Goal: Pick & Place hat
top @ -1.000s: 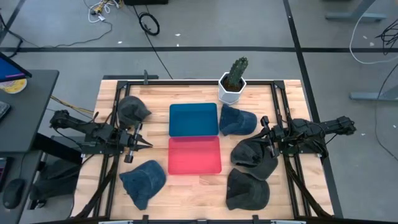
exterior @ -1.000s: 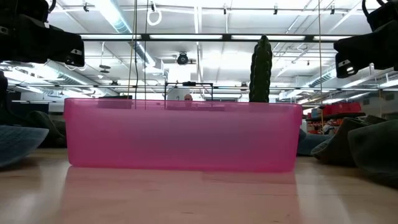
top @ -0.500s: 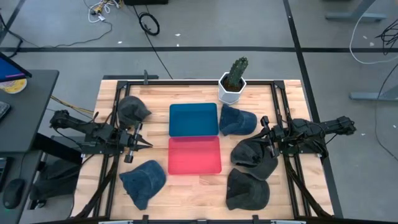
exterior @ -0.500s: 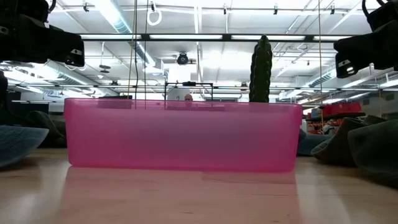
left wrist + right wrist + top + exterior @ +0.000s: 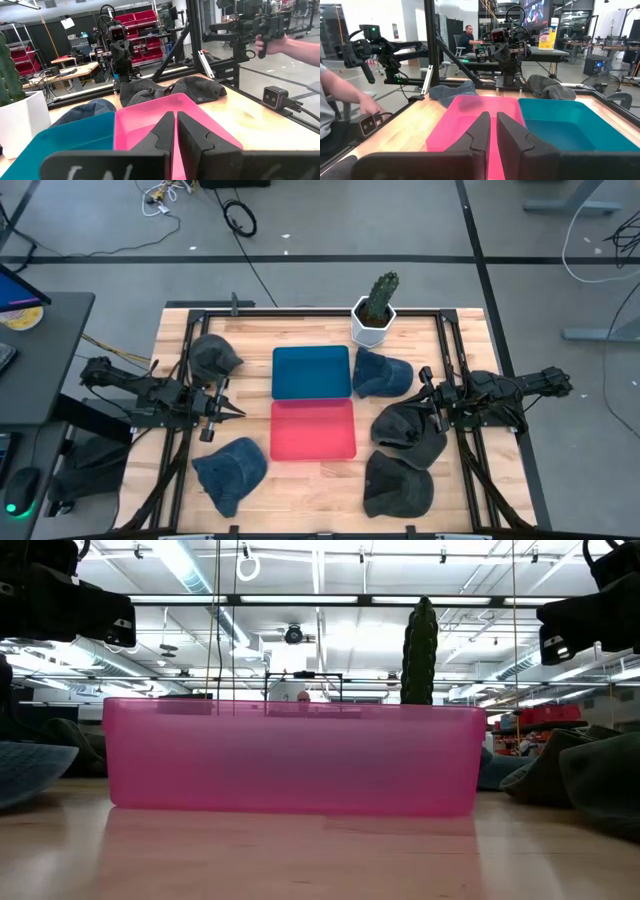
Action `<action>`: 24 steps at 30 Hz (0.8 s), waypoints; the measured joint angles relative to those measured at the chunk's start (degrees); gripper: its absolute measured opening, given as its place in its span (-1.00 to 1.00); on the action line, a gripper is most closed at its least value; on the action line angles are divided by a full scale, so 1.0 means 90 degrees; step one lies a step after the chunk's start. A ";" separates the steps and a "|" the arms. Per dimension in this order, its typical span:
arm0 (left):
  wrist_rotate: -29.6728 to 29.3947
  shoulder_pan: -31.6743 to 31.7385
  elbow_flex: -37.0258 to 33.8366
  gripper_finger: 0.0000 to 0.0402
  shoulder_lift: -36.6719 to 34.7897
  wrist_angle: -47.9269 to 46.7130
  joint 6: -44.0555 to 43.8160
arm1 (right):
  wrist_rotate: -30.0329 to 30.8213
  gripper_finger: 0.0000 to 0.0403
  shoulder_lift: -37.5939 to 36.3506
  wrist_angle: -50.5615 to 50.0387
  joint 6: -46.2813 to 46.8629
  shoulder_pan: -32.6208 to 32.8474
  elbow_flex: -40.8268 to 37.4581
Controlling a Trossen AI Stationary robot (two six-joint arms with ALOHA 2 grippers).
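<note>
Several caps lie on the wooden table: a dark grey cap [image 5: 212, 356] at the far left, a blue cap [image 5: 232, 470] at the near left, a blue cap [image 5: 381, 373] right of the blue tray, two dark caps [image 5: 410, 432] [image 5: 397, 486] at the right. A blue tray [image 5: 311, 372] and a pink tray [image 5: 313, 429] sit in the middle. My left gripper [image 5: 236, 411] hovers left of the pink tray, shut and empty. My right gripper [image 5: 421, 392] hovers right of the trays, over the caps, shut and empty.
A potted cactus [image 5: 376, 309] stands at the far edge behind the blue tray. A black frame rail [image 5: 450, 350] runs round the table. In the wrist views a person's hand [image 5: 272, 44] and a person [image 5: 340, 107] show beside the table.
</note>
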 joint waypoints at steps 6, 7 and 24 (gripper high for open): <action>0.0001 0.0001 -0.0002 -0.87 0.0000 0.0000 -0.0001 | -0.0001 -0.82 0.0001 0.0364 0.0115 0.0001 0.0000; 0.0000 0.0000 -0.0002 -0.87 0.0000 0.0000 0.0000 | -0.0002 -0.82 0.0000 0.0463 0.0194 0.0002 0.0000; 0.0001 0.0001 -0.0002 -0.87 0.0000 0.0000 -0.0001 | 0.0708 -0.82 0.0004 0.2871 -0.0324 0.0002 0.0364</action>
